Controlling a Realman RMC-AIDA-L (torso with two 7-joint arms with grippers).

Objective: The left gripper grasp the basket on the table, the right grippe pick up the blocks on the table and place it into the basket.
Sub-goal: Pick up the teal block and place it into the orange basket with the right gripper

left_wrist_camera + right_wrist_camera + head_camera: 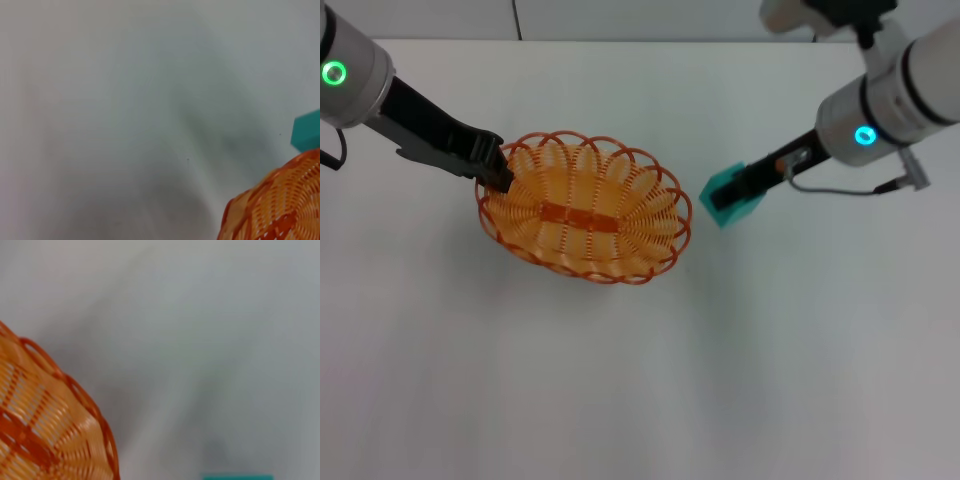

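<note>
The plain white matte table [620, 400] fills the near part of the head view and spreads out under everything else. Above it, left of centre, hangs the oval orange woven basket [584, 208] with a looped scalloped rim and a flat bar along its bottom; a curved part of its rim also shows in the left wrist view [280, 205] and in the right wrist view [45, 415].

From the robot's left, a grey-white arm with a green glowing ring reaches in, and its black two-jaw left gripper [496, 166] is clamped on the basket's rim at the end nearest that arm, one jaw inside the rim and one outside.

From the robot's right, a grey-white arm with a cyan-blue glowing ring and a thin dark cable comes down, ending in the slim black right gripper [732, 190]. Its jaws are closed on the small teal-green solid cube [726, 198], which is just beside the basket's right end, not in it. The cube is held clear of the table. An edge of the cube shows in both wrist views [307, 131] [238, 477].
</note>
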